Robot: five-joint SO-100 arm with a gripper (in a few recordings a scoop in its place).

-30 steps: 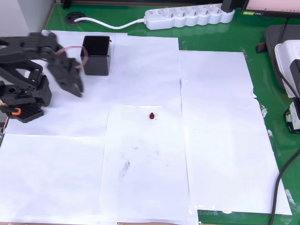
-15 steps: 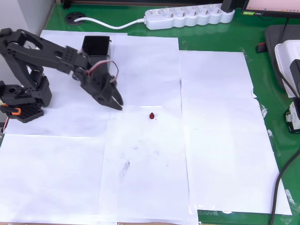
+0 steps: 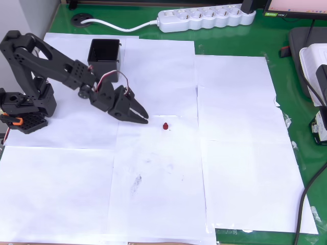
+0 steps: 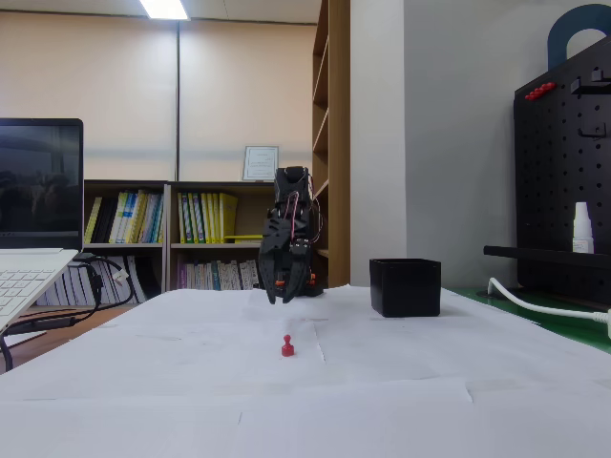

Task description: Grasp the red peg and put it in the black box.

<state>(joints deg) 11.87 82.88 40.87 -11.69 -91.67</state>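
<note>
On the white paper in the overhead view, the red peg [image 3: 165, 126] lies loose and untouched, so I judge the task barely begun: the grasp, the carry and the drop are all left. My pincer [image 3: 142, 117] sits just to the peg's left, tips aimed at it but apart from it; its fingers are open, with a gap between them. The black box [image 3: 104, 52] stands up and to the left of the peg, beyond the arm, with nothing visible inside. A white power strip [image 3: 207, 18] lies well above the peg on the green worktop [image 3: 286, 76]. Nothing lies between pincer and peg.

In the fixed view, the red peg [image 4: 287, 346] stands upright on the paper. The pincer [image 4: 277, 291] hangs behind and above it, empty, tips pointing down. The black box [image 4: 406, 286] sits to the peg's right and farther back, a laptop [image 4: 33, 272] off to its left.
</note>
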